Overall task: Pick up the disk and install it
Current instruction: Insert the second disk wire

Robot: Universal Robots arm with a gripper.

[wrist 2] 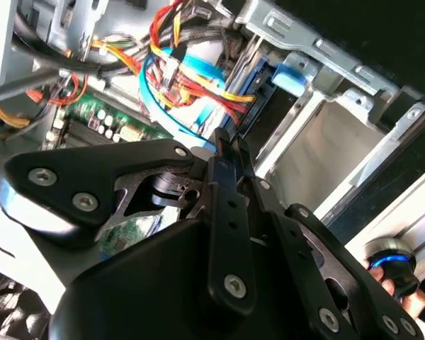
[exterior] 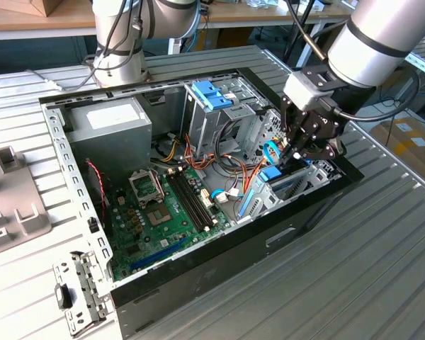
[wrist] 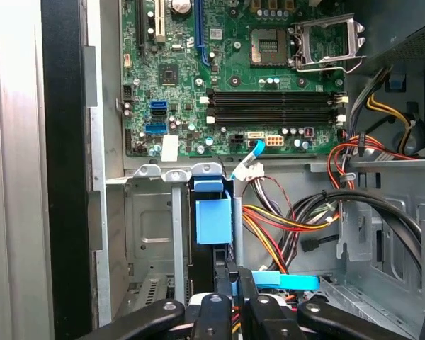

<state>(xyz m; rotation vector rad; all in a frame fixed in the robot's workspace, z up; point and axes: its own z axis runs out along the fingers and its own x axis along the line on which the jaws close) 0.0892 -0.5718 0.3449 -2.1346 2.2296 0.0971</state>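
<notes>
- An open computer case [exterior: 198,283] lies on its side on a ribbed metal desk [exterior: 382,269], its green motherboard [exterior: 163,212] facing up.
- The robot arm reaches down into the drive cage [exterior: 290,188] at the exterior view's right end of the case.
- The claw [exterior: 292,154] is closed edge-on around the disk [wrist: 213,221], which stands upright in the cage slot with its light-blue carrier rail showing.
- In the first wrist view the black fingers [wrist: 230,280] pinch together at the disk's near edge; the disk sits just beside the cage's metal divider [wrist: 177,241].
- The step in hand looks like seating the disk. It seems mostly slid in, though I cannot tell whether it has latched.
- Finishing this likely calls for a straight push along the slot, keeping clear of the red, yellow and orange cables [wrist: 283,219] close by.
- The exterior view gives the whole case, including the grey power-supply box [exterior: 110,131].
- The second wrist view shows the claw's black linkage [wrist 2: 227,212] up close, and a blue cable [wrist 2: 163,106] looping above it.
</notes>
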